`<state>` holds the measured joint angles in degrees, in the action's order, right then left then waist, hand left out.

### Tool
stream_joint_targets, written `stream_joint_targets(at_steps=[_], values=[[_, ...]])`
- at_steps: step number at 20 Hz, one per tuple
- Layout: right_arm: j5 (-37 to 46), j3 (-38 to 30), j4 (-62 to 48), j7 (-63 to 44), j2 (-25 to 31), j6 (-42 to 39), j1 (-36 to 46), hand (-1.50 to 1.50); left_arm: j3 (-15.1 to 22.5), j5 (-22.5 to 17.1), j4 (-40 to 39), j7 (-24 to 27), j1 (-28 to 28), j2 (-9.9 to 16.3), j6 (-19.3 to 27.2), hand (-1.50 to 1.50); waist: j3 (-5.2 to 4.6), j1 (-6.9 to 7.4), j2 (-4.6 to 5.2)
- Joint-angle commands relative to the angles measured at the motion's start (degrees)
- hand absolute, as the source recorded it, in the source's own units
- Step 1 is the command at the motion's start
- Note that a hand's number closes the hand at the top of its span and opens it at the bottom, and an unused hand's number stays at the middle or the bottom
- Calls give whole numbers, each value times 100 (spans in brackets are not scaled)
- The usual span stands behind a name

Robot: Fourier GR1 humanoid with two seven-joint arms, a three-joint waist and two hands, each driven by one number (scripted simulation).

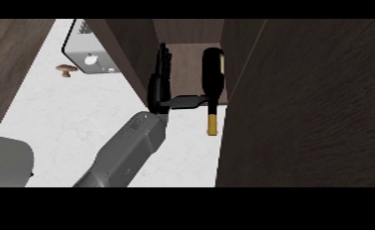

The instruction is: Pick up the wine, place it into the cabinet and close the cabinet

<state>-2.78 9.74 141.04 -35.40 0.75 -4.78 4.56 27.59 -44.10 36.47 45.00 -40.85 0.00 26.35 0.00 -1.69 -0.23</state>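
Note:
The wine bottle [212, 78] is dark with a yellow cap. Its body end is inside the open cabinet [187, 33], and its capped neck points toward me over the white counter. My left hand [159, 83] is just left of the bottle, fingers straight and pointing into the cabinet along the left door [132, 50]. Its thumb sticks out to the right and touches the bottle's neck; nothing is curled round the bottle. The cabinet's right door [300, 105] stands open and fills the right side. My grey left forearm [13, 162] reaches from the lower left up to the hand.
A white and grey appliance [86, 50] stands at the back left of the white counter [66, 115], with a small brown mushroom [66, 69] beside it. A dark wood panel [21, 60] runs along the far left edge.

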Motion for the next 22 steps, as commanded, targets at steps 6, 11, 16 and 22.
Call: stream_joint_targets(at_steps=[6, 11, 16, 22], values=[[-269, -292, 422, 297, 115, -165, -549, -150, 932, 550, 2474, -475, 1368, 154, 942, -150, 5, 182, 0], [-242, -329, 705, -175, 142, -2, -414, -150, 1351, 906, 3941, -736, 2203, 126, 1756, -150, 4, 200, -14], [87, -86, 388, -16, 71, 37, -339, -150, 1763, 1453, 4772, -1104, 2804, 182, 2333, -150, 2, 184, 5], [-393, -446, 360, -2, 196, -167, -253, -150, 1612, 1518, 5866, -1057, 3716, 856, 1851, -150, 1, 189, 12]])
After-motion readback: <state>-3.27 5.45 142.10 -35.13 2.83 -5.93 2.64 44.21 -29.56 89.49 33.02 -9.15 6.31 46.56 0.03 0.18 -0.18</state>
